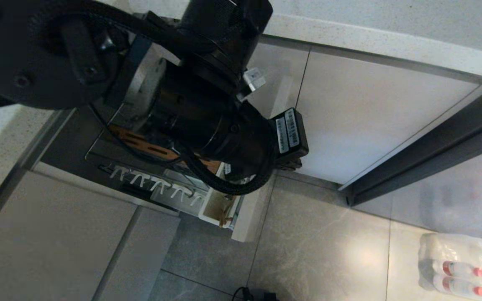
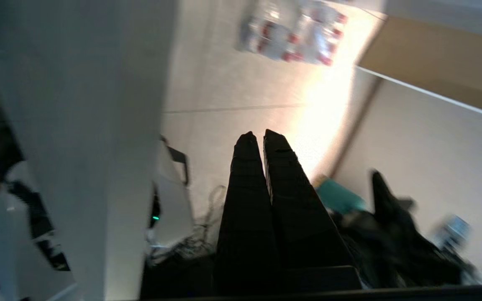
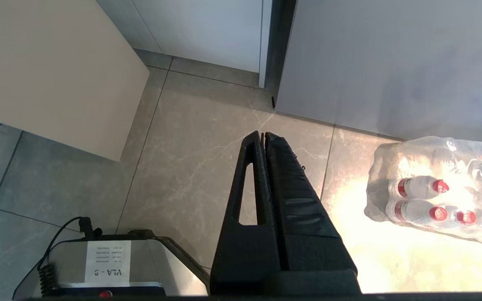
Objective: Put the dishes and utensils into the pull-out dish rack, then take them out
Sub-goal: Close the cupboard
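Head view: left arm (image 1: pixel 191 104) covers pull-out dish rack (image 1: pixel 174 192); left gripper (image 2: pixel 262 138) fingers together, empty, over floor.

rack (image 1: pixel 170 190): chrome wire, pulled out of the cabinet, largely hidden by an arm
wooden strip (image 1: pixel 140 142): brown, slotted
prongs (image 1: pixel 149 180): white, empty
caddy (image 1: pixel 218 205): white, by the beige front panel (image 1: pixel 249 213)

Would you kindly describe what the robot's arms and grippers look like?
The left arm is bulky, matte black, with round joint housings, a black sleeved cable looping beneath it and white barcode labels. The left gripper and right gripper have long, tapering black ribbed fingers; one right finger has a slot.
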{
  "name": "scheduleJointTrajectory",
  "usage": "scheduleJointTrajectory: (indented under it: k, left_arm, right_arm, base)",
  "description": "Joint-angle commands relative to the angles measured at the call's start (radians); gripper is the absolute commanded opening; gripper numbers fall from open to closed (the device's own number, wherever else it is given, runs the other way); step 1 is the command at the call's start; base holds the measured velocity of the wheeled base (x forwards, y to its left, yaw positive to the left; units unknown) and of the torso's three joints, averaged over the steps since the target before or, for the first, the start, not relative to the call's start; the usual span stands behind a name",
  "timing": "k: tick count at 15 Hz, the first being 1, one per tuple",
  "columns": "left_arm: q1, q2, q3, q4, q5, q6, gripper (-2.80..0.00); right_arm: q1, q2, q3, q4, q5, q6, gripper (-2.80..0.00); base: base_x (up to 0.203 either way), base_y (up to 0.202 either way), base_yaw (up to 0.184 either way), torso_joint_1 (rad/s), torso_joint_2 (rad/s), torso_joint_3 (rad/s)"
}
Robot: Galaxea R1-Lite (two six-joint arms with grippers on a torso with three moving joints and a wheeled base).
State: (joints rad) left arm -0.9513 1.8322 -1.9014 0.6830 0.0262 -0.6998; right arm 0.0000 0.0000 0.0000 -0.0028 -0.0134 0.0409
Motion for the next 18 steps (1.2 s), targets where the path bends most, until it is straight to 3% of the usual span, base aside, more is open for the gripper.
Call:
scheduleJointTrajectory:
  k: [1,18]
  left_arm:
    - [-0.005,0.034,-0.006,0.004,0.026,-0.003,-2.8]
    - [-0.015,0.055,-0.025,0.004,0.381,0.006,-2.8]
  right_arm:
    - [0.0,0.002,0.0,0.0,0.0,0.001,-2.8]
    - [0.0,0.002,0.0,0.0,0.0,0.001,-2.8]
  base:
    - [0.0,0.0,0.0,0.0,0.0,0.0]
    - [0.0,0.0,0.0,0.0,0.0,0.0]
